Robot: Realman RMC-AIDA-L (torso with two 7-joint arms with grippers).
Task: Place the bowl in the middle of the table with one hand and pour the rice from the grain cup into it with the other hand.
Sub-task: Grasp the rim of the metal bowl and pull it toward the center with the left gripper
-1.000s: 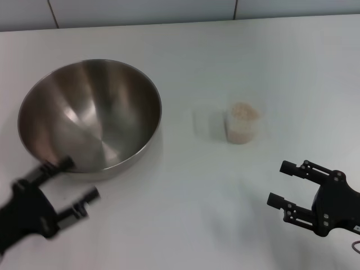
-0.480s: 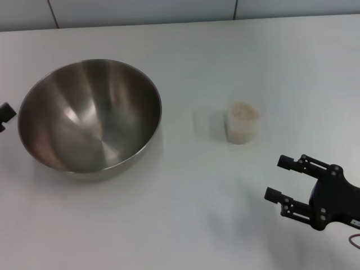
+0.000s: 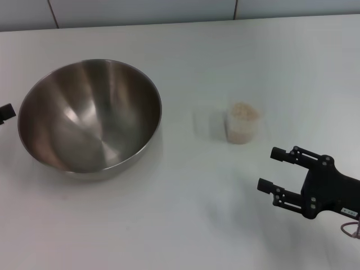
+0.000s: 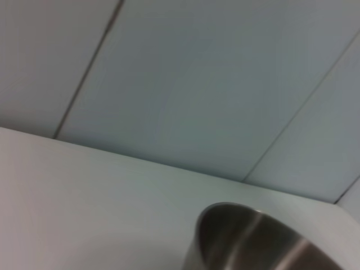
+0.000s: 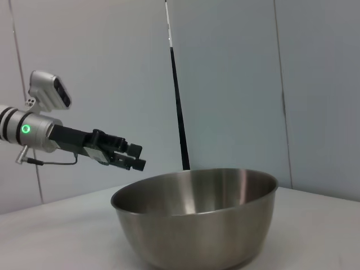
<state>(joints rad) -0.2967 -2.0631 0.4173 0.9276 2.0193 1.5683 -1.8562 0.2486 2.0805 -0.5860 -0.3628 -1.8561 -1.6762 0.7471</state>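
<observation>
Bare table point(image 3: 185, 208) (apparently unobstructed) lies between bowl point(image 3: 90, 115) and grain cup point(image 3: 243, 123).

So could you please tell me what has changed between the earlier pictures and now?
The left hand swung from the bowl's near side to its far-left edge, gripping nothing. The right hand, open, crept toward the grain cup. The bowl, cup and rice stayed put.

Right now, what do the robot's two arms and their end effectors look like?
The right end effector is matte black with two blocky, flat fingers, visible screws, a small white label and a thin cable near its wrist. The left end effector is also black with two fingers, on a silver-grey arm with a green ring light, black bands, a grey camera housing and a thin cable.
</observation>
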